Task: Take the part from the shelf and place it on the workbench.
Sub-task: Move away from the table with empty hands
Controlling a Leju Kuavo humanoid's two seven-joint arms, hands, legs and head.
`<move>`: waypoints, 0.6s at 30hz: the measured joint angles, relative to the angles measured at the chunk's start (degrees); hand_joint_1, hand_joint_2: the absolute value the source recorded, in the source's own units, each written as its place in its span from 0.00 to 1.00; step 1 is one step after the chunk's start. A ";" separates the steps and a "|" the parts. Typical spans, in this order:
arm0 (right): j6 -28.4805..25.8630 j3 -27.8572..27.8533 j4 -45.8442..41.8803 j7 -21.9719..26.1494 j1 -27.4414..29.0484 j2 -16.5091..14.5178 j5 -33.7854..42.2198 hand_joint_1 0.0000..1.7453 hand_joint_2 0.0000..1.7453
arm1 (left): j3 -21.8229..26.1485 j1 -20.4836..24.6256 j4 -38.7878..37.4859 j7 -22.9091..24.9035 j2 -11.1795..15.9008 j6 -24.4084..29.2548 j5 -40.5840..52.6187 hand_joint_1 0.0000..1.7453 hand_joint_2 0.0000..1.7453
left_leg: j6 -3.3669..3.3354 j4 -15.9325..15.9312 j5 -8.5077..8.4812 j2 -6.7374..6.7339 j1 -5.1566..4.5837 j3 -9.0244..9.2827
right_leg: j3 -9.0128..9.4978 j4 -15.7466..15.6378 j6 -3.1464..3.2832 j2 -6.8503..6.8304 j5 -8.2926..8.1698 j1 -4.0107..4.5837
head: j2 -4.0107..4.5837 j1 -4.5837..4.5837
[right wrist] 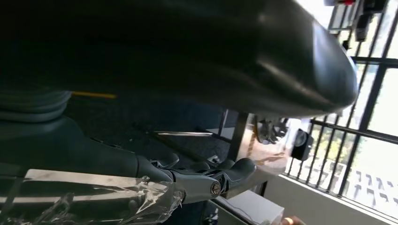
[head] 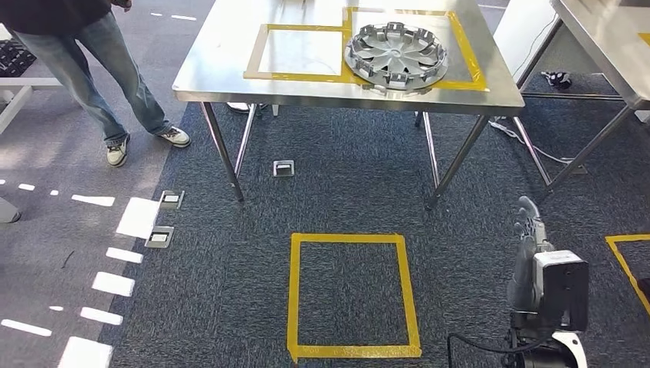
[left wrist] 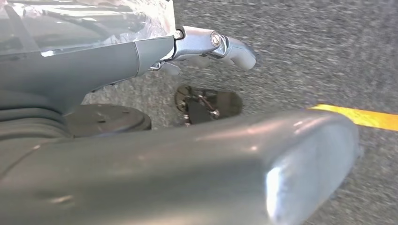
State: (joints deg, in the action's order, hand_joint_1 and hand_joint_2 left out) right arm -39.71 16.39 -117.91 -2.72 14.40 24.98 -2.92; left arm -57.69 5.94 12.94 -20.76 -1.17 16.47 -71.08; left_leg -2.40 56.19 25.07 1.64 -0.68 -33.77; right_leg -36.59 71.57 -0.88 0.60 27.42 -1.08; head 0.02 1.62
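Steel workbench (head: 222, 69) stands on dark blue-grey carpet (head: 345, 192), top marked with yellow tape rectangles (head: 295, 75). The part (head: 396, 54), a silver hubcap-like wheel cover, lies flat on the bench inside the larger taped rectangle, toward the bench's right half, no hand on it. Second steel table (head: 605, 46) at the far right, cables (head: 529, 142) trailing on the floor between the two. Yellow tape square (head: 352, 295) on the carpet in front of the bench, another yellow tape corner (head: 625, 257) at the right edge. Small metal floor boxes (head: 283, 168) set in the carpet; white dashes on the grey floor (head: 46, 253) at left. A person (head: 92, 69) in jeans and sneakers stands left of the bench. Right hand (head: 527, 245) hangs low at lower right, fingers gently curved and slightly apart, holding nothing. Left hand (left wrist: 206, 47) over the carpet near a yellow line (left wrist: 361, 117), fingers extended, empty. Right wrist view catches window railings (right wrist: 356, 140) and a table leg (right wrist: 237, 136).
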 joint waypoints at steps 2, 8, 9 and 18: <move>0.01 0.91 2.98 -1.91 -0.47 -0.27 -1.01 0.00 0.00 | -0.02 0.12 0.00 -0.13 -0.13 0.53 0.30 0.00 0.00 | 0.41 0.57 -1.13 0.81 -0.15 -1.54 | 6.57 -8.63 0.85 2.45 1.06 0.03 | 0.00 0.08; 1.21 4.75 23.62 4.54 -4.56 -4.47 9.69 0.00 0.00 | -0.25 0.04 0.02 -0.22 -0.49 1.65 0.99 0.00 0.00 | 2.47 3.00 -1.11 1.91 0.14 -4.61 | 10.27 -16.86 2.54 0.37 3.33 0.11 | 0.00 -0.34; 1.76 5.57 28.29 6.88 -5.42 -5.57 12.29 0.00 0.00 | -0.29 -0.01 0.02 -0.18 -0.52 1.70 1.03 0.00 0.00 | 2.80 5.65 1.16 0.99 0.26 -5.59 | 9.94 -16.89 2.79 -0.43 3.01 0.06 | 0.00 -0.69; 11.80 11.19 66.58 10.81 -11.69 -15.25 26.73 0.00 0.00 | -0.56 -0.10 0.02 -0.19 -0.51 2.01 1.52 0.00 0.00 | 2.38 2.17 2.56 -4.19 0.04 2.37 | 7.67 -15.13 2.01 -6.94 2.63 0.38 | 0.00 -1.93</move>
State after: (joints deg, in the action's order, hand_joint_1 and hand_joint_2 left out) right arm -27.91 27.57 -51.33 8.10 2.71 9.72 23.81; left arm -58.25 5.84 12.96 -20.95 -1.68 18.49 -69.56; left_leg -0.02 58.37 27.63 -2.55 -0.63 -31.40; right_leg -28.91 56.44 1.13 -6.35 30.06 -0.69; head 0.02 -0.31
